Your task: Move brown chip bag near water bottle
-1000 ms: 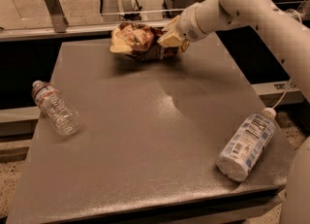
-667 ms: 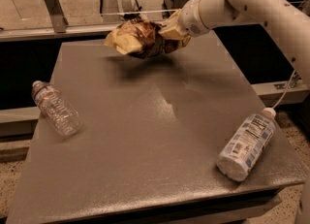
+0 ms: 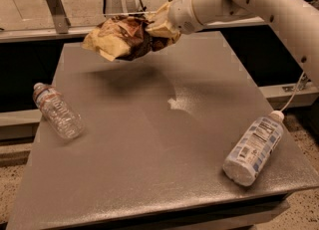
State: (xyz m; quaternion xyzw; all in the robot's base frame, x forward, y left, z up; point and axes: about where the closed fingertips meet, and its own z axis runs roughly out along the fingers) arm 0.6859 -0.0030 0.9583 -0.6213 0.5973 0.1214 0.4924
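My gripper [image 3: 158, 25] is shut on the brown chip bag [image 3: 119, 37], a crinkled dark-brown bag with tan edges. It holds the bag in the air above the far part of the grey table [image 3: 159, 144], and the bag's shadow lies on the table below it. The water bottle [image 3: 56, 110], small, clear and ribbed, lies on its side at the table's left edge, to the lower left of the bag and well apart from it.
A bigger white-and-blue labelled bottle [image 3: 254, 147] lies on its side near the table's front right corner. A metal rail and a bracket [image 3: 54, 9] run behind the table. A thin cable [image 3: 294, 94] hangs by the right edge.
My gripper has lifted the chip bag off the far edge of the table and carried it left. Both bottles have stayed where they were.
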